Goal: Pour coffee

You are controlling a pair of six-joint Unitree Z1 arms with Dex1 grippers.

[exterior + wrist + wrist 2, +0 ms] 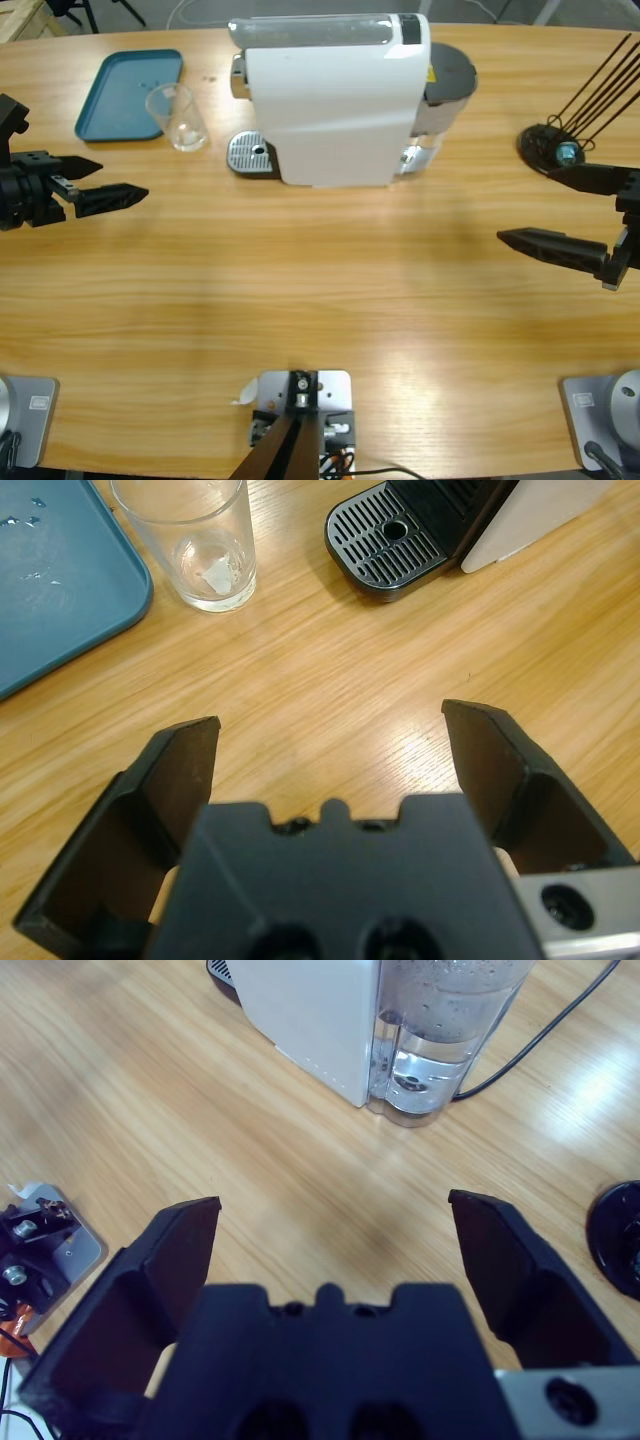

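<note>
1. Left gripper (125, 185): jaws spread wide and empty, low over the bare wooden table (320, 290), pointing toward the glass (181, 116).
2. Right gripper (560, 215): jaws likewise apart, holding nothing, well clear of the white coffee machine (335, 100).
3. Glass: upright beside the blue tray (125, 95), near but not on the drip grate (250, 153). A shallow pale film at its bottom may be the coffee (215, 580); it is hard to be sure.
4. Water tank (445, 1020): at the machine's rear, partly filled.
5. Step in hand, as judged: grasp the glass. Approach level, straddle its wall mid-height, close gently, and keep it vertical so it neither tips nor slides against the tray edge.
</note>
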